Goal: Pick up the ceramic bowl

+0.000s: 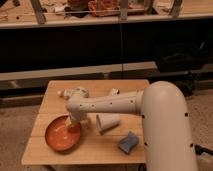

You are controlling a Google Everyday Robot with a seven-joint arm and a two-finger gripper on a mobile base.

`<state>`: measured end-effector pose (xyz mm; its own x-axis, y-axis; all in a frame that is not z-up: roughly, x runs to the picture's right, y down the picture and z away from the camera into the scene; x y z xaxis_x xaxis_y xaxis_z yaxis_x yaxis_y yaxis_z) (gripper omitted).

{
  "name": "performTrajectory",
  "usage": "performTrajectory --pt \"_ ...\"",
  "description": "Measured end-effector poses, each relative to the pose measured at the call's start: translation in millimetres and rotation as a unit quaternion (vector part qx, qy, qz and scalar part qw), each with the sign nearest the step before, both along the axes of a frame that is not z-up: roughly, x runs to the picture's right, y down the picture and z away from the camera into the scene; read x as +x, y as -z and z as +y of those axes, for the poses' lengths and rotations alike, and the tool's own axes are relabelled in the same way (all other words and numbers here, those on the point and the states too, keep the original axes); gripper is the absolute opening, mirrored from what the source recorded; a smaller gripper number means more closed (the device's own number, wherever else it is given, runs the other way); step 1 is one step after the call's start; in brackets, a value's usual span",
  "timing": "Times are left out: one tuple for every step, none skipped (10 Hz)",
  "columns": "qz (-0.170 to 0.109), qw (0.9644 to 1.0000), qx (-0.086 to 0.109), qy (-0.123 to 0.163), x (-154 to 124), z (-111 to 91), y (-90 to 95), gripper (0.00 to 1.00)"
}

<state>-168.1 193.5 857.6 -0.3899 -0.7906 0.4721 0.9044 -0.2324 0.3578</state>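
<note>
Reaching down over the light wooden slatted table (pixel 60 150), we have our gripper (pixel 74 125) at the inner right-hand rim of the wide, shallow, glossy orange-red ceramic bowl (pixel 60 136), at about one to two o'clock on its circle. The bowl sits at the table's near-left, roughly eight o'clock from the table's centre. The wrist hides the jaws, but we take them to be spread wide with nothing between them; whether one finger already hangs inside the rim we cannot tell.

We judge the bowl to be stiff, fairly heavy for its size, and breakable if dropped or knocked against the wood. Its glaze looks slick, so a pinch on the sloping wall may slide upward. We would take it at the rim, one finger inside and one outside, seated well down the wall. Held at one edge it will want to tip, so we should lift slowly.

A small translucent white cup (pixel 107 123) lies on its side just beside the bowl at three o'clock, and a small blue-grey sponge (pixel 128 142) lies beyond it at four o'clock.
</note>
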Motion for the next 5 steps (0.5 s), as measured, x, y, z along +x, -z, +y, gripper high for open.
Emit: performTrajectory --pt "0.000 1.0000 0.000 -0.002 0.2 0.2 -0.4 0.76" --pt "0.001 1.0000 0.000 -0.002 0.6 0.8 -0.9 0.69" --pt "0.002 1.0000 0.003 -0.002 1.7 -0.5 -2.1 0.58" --pt "0.003 1.0000 0.003 -0.004 3.3 -0.4 -2.8 0.47" --pt "0.003 1.0000 0.003 -0.005 3.2 0.0 -2.6 0.38"
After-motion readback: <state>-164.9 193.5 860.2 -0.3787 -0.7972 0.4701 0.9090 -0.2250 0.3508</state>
